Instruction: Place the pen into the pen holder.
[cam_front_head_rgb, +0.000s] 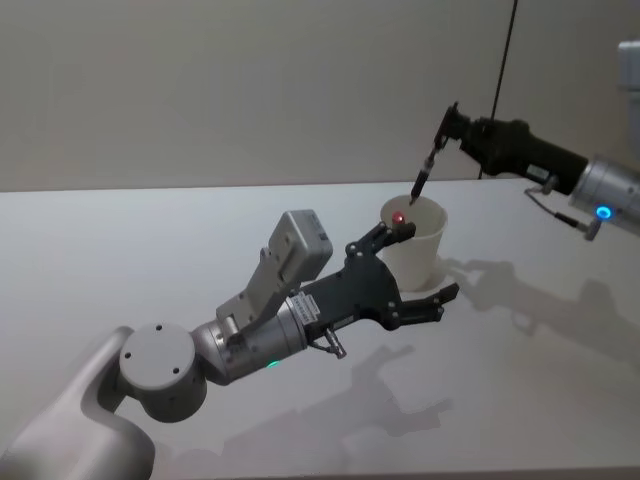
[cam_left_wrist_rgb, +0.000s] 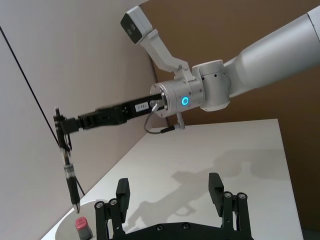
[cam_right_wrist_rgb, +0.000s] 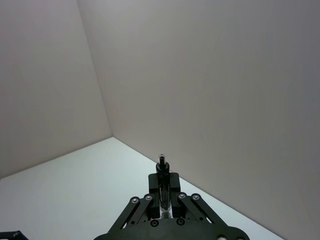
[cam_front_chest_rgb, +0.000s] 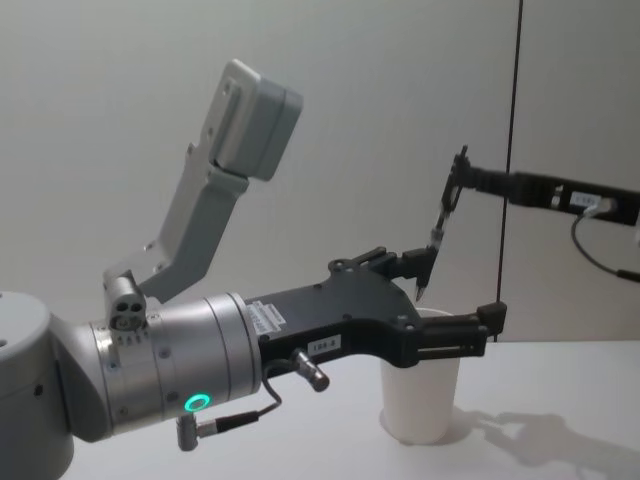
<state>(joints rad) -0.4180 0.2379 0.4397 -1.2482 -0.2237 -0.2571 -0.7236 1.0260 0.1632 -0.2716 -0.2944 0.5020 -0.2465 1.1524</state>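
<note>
The pen holder (cam_front_head_rgb: 418, 248) is a white paper cup standing upright on the table, also seen from the side (cam_front_chest_rgb: 425, 405). The dark pen (cam_front_head_rgb: 427, 170) hangs nearly upright, tip down, just above the cup's rim. My right gripper (cam_front_head_rgb: 449, 122) is shut on the pen's upper end, reaching in from the right. In the left wrist view the pen (cam_left_wrist_rgb: 68, 170) points at the cup's rim (cam_left_wrist_rgb: 62, 226). The right wrist view has the pen (cam_right_wrist_rgb: 162, 167) standing between the shut right gripper (cam_right_wrist_rgb: 162, 186). My left gripper (cam_front_head_rgb: 428, 262) stands open close beside the cup, holding nothing.
A small red-topped object (cam_left_wrist_rgb: 81, 226) sits inside the cup. The white table (cam_front_head_rgb: 150, 240) stretches out to the left and front. A plain wall stands behind it, and a thin black cable (cam_front_chest_rgb: 512, 150) runs down it near the right arm.
</note>
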